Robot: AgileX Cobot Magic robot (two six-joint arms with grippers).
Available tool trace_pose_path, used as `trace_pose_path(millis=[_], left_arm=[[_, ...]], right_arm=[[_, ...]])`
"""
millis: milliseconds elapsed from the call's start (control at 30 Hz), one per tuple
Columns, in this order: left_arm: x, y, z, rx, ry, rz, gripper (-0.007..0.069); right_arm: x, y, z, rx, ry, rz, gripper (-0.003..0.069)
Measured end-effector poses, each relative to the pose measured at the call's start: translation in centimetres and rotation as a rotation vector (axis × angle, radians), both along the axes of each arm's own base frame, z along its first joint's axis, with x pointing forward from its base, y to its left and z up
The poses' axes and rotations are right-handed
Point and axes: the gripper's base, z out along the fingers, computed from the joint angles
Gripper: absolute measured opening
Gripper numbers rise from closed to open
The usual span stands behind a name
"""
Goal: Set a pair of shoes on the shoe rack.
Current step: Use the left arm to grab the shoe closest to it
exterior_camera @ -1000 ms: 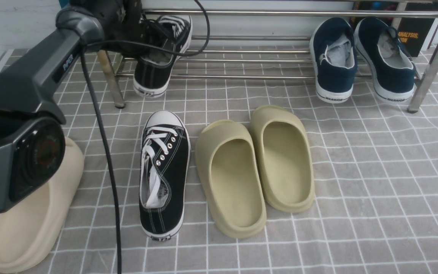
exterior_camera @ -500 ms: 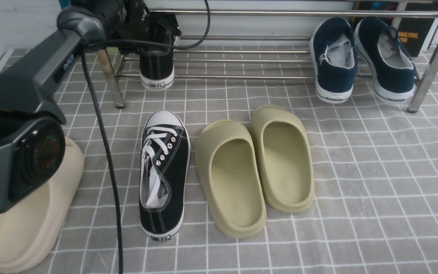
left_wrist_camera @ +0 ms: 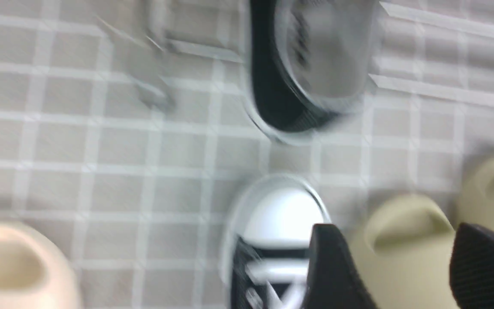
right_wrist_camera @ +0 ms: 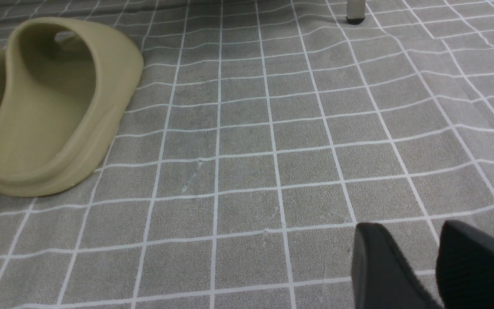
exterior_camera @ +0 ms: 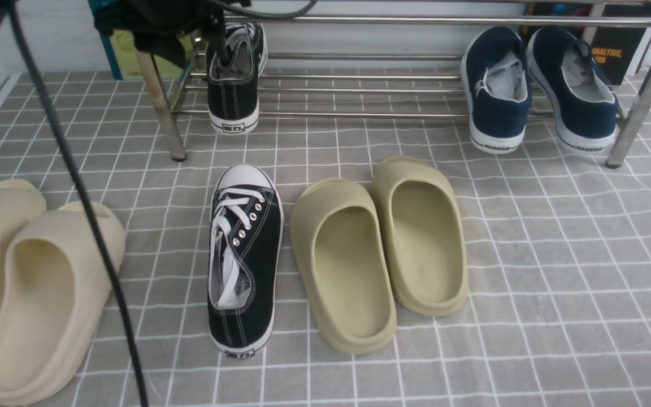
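Observation:
One black sneaker (exterior_camera: 234, 85) rests on the lower bars of the shoe rack (exterior_camera: 370, 114) at its left end, heel toward me. The other black sneaker (exterior_camera: 244, 254) lies on the floor mat in front, its white toe cap toward the rack. My left gripper (left_wrist_camera: 395, 229) hangs above them with its jaws open and nothing between them. In the front view its dark body (exterior_camera: 156, 20) sits at the top left, just over the racked sneaker. The blurred left wrist view shows both sneakers (left_wrist_camera: 302, 73) (left_wrist_camera: 281, 214). My right gripper (right_wrist_camera: 413, 227) is open over bare mat.
Two navy sneakers (exterior_camera: 495, 90) (exterior_camera: 577, 90) sit at the rack's right end. A pair of olive slides (exterior_camera: 342, 265) (exterior_camera: 421, 237) lies right of the floor sneaker, and cream slides (exterior_camera: 37, 305) lie at the left. A black cable (exterior_camera: 77, 186) hangs across the left. A rack leg (exterior_camera: 159, 107) stands nearby.
My left gripper opened and let go of the sneaker, which settled on the rack heel outward. The left arm rose out of the foreground, uncovering the cream slides.

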Motion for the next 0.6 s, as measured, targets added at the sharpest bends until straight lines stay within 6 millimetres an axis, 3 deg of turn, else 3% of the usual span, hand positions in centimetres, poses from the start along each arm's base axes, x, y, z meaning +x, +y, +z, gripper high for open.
trace_pose_path(millis=[67, 100, 233, 333, 367, 467, 600], left_arm=[[-0.9, -0.3, 0.1, -0.007, 0.014, -0.024, 0.0346], [-3.0, -0.8, 0.7, -0.014, 0.034, -0.056, 0.0322], [-7.0, -1.4, -0.6, 0.004, 0.119, -0.103, 0.0302], [-8.3, -1.5, -3.8, 0.048, 0.172, -0.113, 0.03], [-8.4, -1.6, -4.0, 0.051, 0.174, -0.113, 0.03], [-8.9, -1.3, -9.4, 0.078, 0.239, -0.063, 0.03], [-9.2, -1.1, -12.6, 0.057, 0.234, -0.002, 0.03]], right_arm=[[0.0, 0.0, 0.0, 0.0, 0.0, 0.0, 0.0239], [0.0, 0.0, 0.0, 0.0, 0.0, 0.0, 0.0239], [0.0, 0.0, 0.0, 0.0, 0.0, 0.0, 0.0239], [0.0, 0.0, 0.0, 0.0, 0.0, 0.0, 0.0239], [0.0, 0.0, 0.0, 0.0, 0.0, 0.0, 0.0239], [0.0, 0.0, 0.0, 0.0, 0.0, 0.0, 0.0239], [0.0, 0.0, 0.0, 0.0, 0.0, 0.0, 0.0239]])
